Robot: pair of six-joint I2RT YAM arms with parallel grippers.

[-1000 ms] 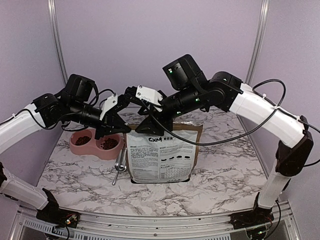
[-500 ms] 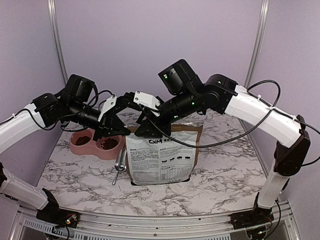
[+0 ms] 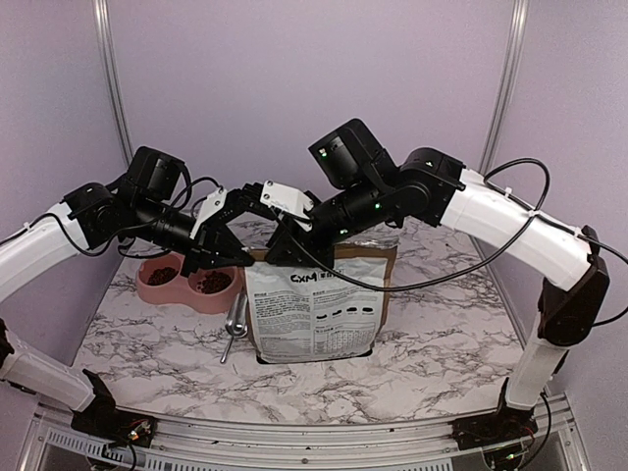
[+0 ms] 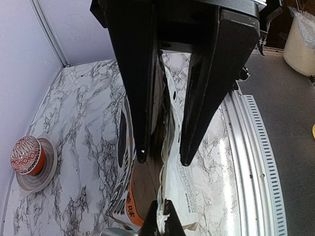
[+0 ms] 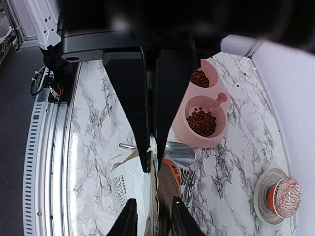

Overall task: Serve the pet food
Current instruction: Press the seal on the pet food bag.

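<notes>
Moved: right fingers (image 5: 133, 108) have narrowed onto the bag's (image 3: 314, 304) top lip.
Left fingers (image 4: 133, 73): pinched shut on the facing lip.
Pet food (image 5: 202, 123): fills both wells of the pink bowl (image 5: 211, 141), left of the bag.
Technique: part the lips evenly, keeping the bag upright.

1. Overhead view: even, diffuse light from above, med. brightness. Purple cast on walls (image 3: 294, 78). Shadows soft and short; darkest patch at base of bag (image 3: 316, 309). Focus sharp edge to edge.
2. Left wrist view: left tool (image 4: 163, 160) fingers near-black, underexposed, no texture visible. Bright glare streak on surface (image 4: 219, 147) beside rail (image 4: 251, 162). Bag lining shows shiny reflections. Rail bows toward frame edge: wide-angle distortion.
3. Right wrist view: top of frame blurred; housing (image 5: 172, 19) too close to lens. The right tool (image 5: 151, 167) reads as dark silhouette. Pale glare band on left part of surface. In focus: pet food (image 5: 202, 123).
</notes>
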